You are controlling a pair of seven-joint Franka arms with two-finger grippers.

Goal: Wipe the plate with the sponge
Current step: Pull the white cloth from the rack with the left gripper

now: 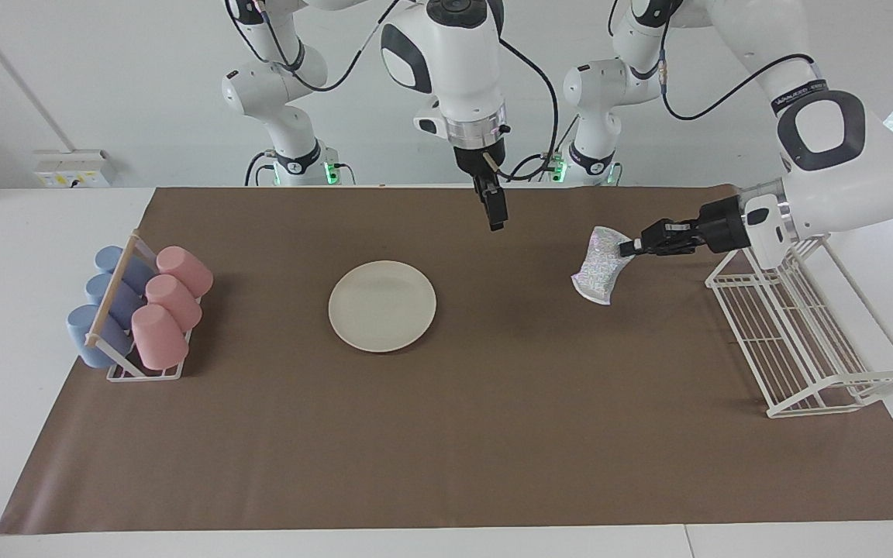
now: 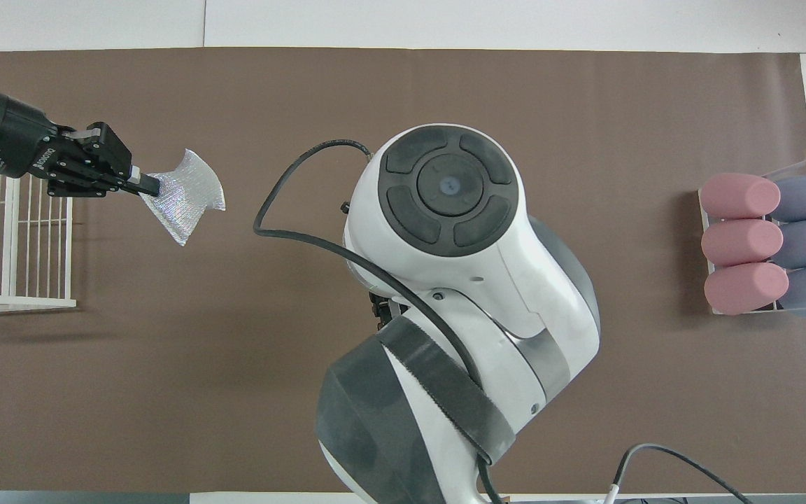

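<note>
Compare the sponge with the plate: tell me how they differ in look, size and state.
The sponge is small, oblong and shiny mesh; the plate is larger, round and plain cream.
The sponge hangs floppy in the air, pinched by the left end effector; the plate lies flat on the brown mat, untouched.
Both are pale.

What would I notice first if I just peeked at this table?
Probably the sparkly sponge dangling in the air from the left gripper, which pinches one end of it over the brown mat, beside the white wire rack. Next the cream plate lying alone mid-mat, with the right gripper hanging open above the mat. Then the pink cups and blue cups stacked in a holder at the right arm's end.
</note>
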